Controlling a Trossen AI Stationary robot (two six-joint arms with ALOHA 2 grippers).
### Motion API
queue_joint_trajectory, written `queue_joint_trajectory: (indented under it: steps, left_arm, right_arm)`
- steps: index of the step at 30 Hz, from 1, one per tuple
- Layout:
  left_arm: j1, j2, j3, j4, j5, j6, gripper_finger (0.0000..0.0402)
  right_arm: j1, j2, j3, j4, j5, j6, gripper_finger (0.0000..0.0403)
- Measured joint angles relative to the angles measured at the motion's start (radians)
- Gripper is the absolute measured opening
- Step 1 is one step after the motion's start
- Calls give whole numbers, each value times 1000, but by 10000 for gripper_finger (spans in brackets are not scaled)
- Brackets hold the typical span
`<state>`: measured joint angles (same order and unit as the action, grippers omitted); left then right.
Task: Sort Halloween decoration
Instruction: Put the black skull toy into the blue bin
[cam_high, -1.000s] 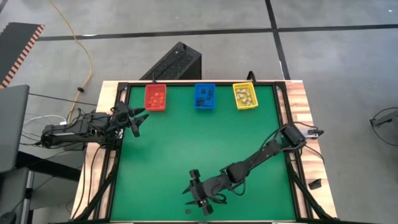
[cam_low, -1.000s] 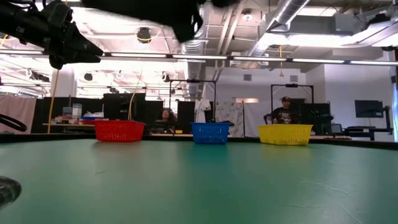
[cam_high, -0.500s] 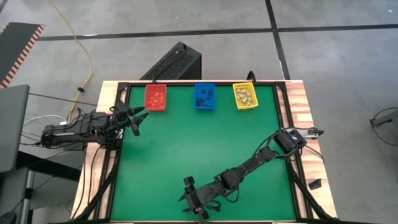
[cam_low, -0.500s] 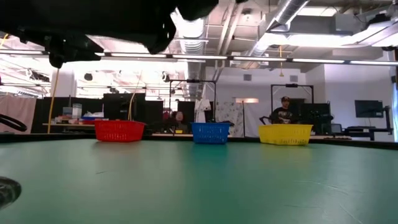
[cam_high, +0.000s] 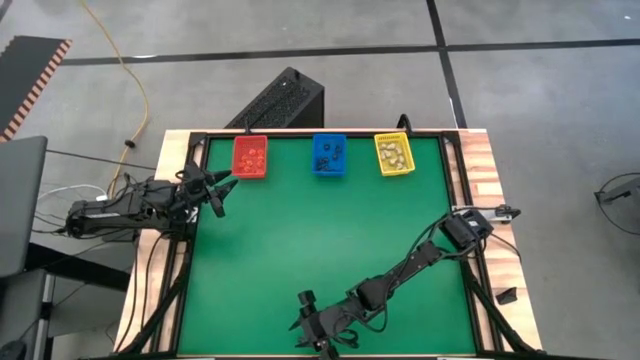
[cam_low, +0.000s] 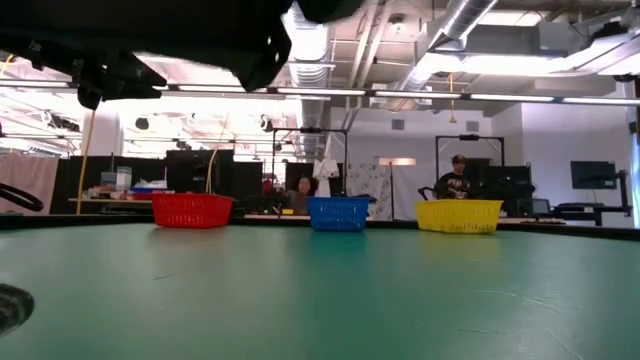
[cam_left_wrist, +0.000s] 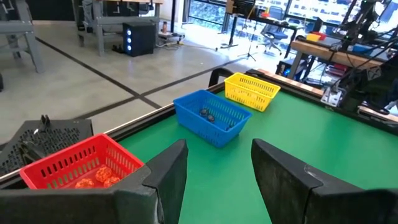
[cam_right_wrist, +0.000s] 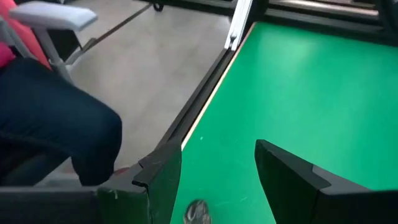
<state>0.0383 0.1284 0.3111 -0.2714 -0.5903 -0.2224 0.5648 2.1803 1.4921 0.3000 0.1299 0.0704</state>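
A small grey trinket (cam_right_wrist: 198, 213) lies on the green mat close to the table's near edge. My right gripper (cam_right_wrist: 214, 186) hovers open just above it, a finger on either side, touching nothing. In the high view the right gripper (cam_high: 312, 335) is at the near edge, left of centre. My left gripper (cam_left_wrist: 217, 180) waits open at the table's left edge (cam_high: 222, 197), pointing level toward the bins. Orange pieces lie in the red bin (cam_high: 250, 157), dark ones in the blue bin (cam_high: 329, 154) and pale ones in the yellow bin (cam_high: 393, 154).
The three bins stand in a row along the far edge. A black frame rail (cam_right_wrist: 205, 93) borders the mat beside the trinket. Beyond it a person's leg (cam_right_wrist: 56, 118) and a chair show. The green mat (cam_high: 330, 230) stretches between the bins and my right gripper.
My right gripper has gone toward the table's near edge and sunk slightly, staying open. The left arm has kept still.
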Motion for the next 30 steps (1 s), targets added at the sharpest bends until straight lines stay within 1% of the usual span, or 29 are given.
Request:
queue_joint_trajectory:
  steps: [16, 19, 24, 30]
  left_arm:
    - [0, 0, 0, 0, 0, -10, 169]
    - [0, 0, 0, 0, -1, -10, 169]
    - [0, 0, 0, 0, -1, -10, 169]
    - [0, 0, 0, 0, -1, -10, 169]
  right_arm:
    - [27, 1, -1, -2, 12, -1, 237]
    - [31, 1, -1, 1, 31, -15, 245]
    - [23, 1, -1, -3, 31, -11, 264]
    - [25, 1, -1, -2, 29, 8, 266]
